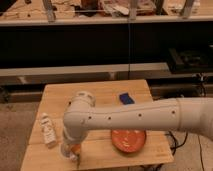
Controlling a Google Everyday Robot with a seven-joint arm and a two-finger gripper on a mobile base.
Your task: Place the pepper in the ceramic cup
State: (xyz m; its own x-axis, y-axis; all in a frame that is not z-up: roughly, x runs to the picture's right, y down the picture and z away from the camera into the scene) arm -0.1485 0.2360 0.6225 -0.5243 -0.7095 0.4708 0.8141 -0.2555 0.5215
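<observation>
My gripper (pixel 70 151) points down over the front left part of the wooden table (pixel 95 92), at the end of the white arm (pixel 140 117) that reaches in from the right. A small orange thing, which looks like the pepper (pixel 76 148), shows right at the gripper. A pale rounded shape (pixel 65 150) sits just beside it; I cannot tell whether this is the ceramic cup or part of the gripper. The arm's wrist hides the table area behind it.
A white bottle (pixel 48 131) stands at the table's left edge, close to the gripper. An orange-red plate (pixel 128 140) lies at the front right. A blue object (pixel 126 98) lies at the back right. Dark shelving runs behind the table.
</observation>
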